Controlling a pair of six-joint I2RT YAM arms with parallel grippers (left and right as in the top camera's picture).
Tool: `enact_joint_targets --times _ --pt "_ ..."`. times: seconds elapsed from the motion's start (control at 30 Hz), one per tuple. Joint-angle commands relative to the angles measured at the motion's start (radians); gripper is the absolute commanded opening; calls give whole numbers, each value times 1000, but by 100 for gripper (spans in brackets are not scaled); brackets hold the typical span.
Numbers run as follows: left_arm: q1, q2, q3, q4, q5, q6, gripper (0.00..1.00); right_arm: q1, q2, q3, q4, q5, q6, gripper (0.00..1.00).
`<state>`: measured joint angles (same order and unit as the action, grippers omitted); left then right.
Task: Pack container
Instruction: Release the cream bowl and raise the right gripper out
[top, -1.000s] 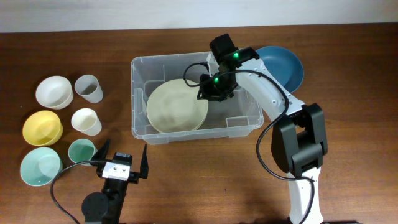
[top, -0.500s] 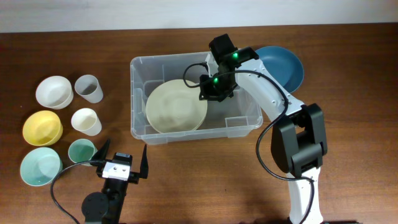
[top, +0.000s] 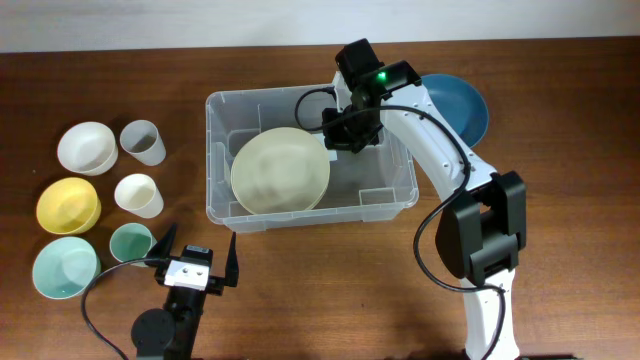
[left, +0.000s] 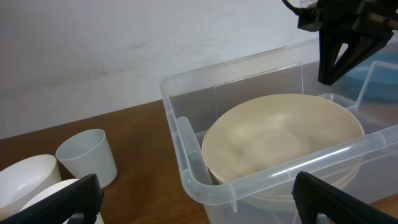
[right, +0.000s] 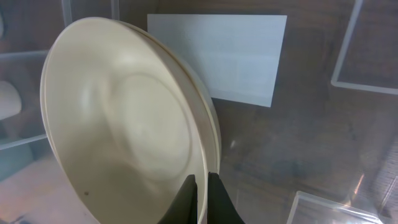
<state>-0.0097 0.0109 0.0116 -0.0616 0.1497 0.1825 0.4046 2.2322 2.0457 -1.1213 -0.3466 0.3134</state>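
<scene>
The container (top: 214, 165) is a large clear plastic bin, rectangular with rounded corners and a thick rim. It has moulded ridges in its walls and a white label (right: 217, 56) flat on its base. It sits on the wood table (top: 320, 290), straight under the right gripper (top: 333, 140), with its long sides running left to right.

The right gripper reaches down inside the container. Its two dark fingers (right: 214, 196) are closed on nothing, just off the rim of a cream plate (top: 280, 168). The wrist view shows a second rim just behind the first, so two plates may be stacked. The plate fills the container's left and middle part, and the closed fingers are just off the plate's right edge. It looks tipped rather than flat on the base. To this gripper's right, outside the container and just beside its far corner, lies a blue bowl (top: 458, 108).

The left gripper (top: 198, 252) rests near the table's front edge with its fingers spread wide and holding nothing. The container is ahead of it and slightly to its right. To its left and ahead stand a white bowl (top: 85, 147), a grey cup (top: 143, 142), a yellow bowl (top: 68, 205), a white cup (top: 138, 195), a green cup (top: 130, 242) and a mint bowl (top: 65, 270).
</scene>
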Motion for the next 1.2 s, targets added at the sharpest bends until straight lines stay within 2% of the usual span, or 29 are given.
enact_joint_targets --times 0.0,0.37,0.53,1.17 --pt "6 -6 -3 -6 0 -9 100 28 -15 -6 4 49 -6 4" --pt "6 -6 -3 -6 0 -9 100 63 -14 -62 43 73 -6 4" --pt "6 -6 -3 -6 0 -9 100 63 -13 -62 40 149 -5 4" --pt "6 -6 -3 -6 0 -9 100 67 -13 -130 66 149 -5 4"
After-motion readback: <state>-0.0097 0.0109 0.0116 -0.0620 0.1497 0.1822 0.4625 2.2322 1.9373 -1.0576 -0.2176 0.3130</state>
